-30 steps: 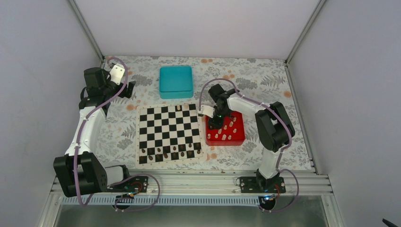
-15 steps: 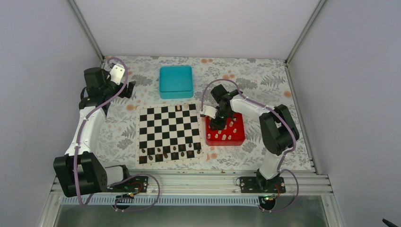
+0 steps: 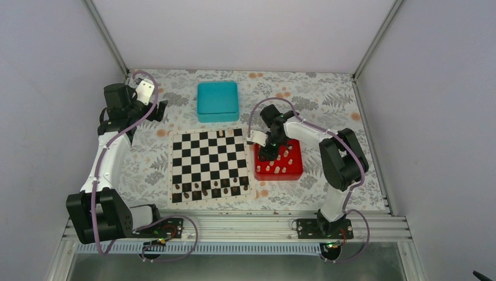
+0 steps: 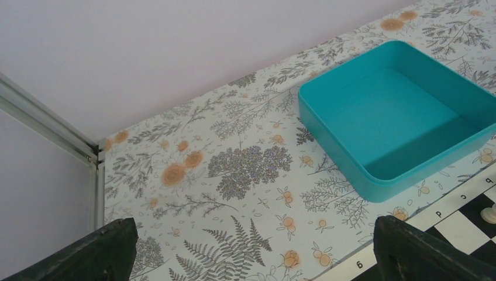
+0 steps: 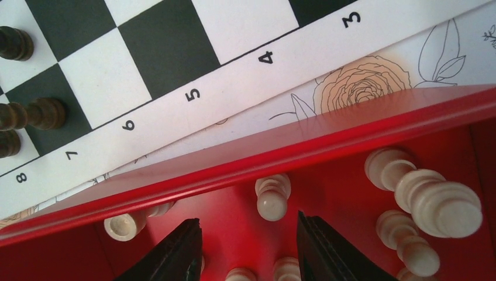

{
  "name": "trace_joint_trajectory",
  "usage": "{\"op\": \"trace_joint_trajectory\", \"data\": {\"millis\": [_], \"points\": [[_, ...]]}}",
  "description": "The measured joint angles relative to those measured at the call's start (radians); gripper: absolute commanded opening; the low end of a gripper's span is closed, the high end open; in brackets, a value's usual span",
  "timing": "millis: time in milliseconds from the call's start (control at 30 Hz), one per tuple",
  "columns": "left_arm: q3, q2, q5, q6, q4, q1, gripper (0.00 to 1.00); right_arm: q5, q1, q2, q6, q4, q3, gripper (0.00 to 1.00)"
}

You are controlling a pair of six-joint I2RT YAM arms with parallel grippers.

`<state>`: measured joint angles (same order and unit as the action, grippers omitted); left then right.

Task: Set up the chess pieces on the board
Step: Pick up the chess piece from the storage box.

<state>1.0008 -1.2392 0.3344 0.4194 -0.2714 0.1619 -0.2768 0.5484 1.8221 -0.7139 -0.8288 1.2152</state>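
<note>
The checkered board [image 3: 209,165] lies mid-table, its numbered border also in the right wrist view [image 5: 193,93]. Dark pieces [image 3: 213,185] line its near rows; two pale pieces stand on the far row. Several cream chess pieces [image 3: 279,164] stand in the red tray [image 3: 294,170]. My right gripper [image 3: 266,151] is open, low inside the tray [image 5: 327,146]; in its wrist view [image 5: 248,225] a cream pawn [image 5: 272,196] stands just beyond the fingertips [image 5: 190,231], others around. My left gripper [image 3: 159,110] is open and empty at the far left [image 4: 251,231].
An empty teal box [image 3: 217,100] sits behind the board, also in the left wrist view [image 4: 398,111]. The floral tablecloth [image 3: 327,99] covers the table; enclosure walls and a metal post [image 4: 47,120] bound it. The right arm's elbow [image 3: 342,155] hangs to the right of the tray.
The right arm's elbow swung slightly right then settled; its gripper stayed low in the tray's far left corner. The left arm has not moved.
</note>
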Motion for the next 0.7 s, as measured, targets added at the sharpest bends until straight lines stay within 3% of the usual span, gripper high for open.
{"op": "trace_joint_trajectory", "data": {"millis": [400,700], "points": [[-0.001,0.0,0.0,0.007,0.0,0.0,1.0,0.009,-0.009,-0.003,0.004,-0.002,-0.001,0.43],[-0.001,0.0,0.0,0.011,0.0,0.0,1.0,0.045,-0.111,-0.085,0.008,-0.017,-0.003,0.45]]}}
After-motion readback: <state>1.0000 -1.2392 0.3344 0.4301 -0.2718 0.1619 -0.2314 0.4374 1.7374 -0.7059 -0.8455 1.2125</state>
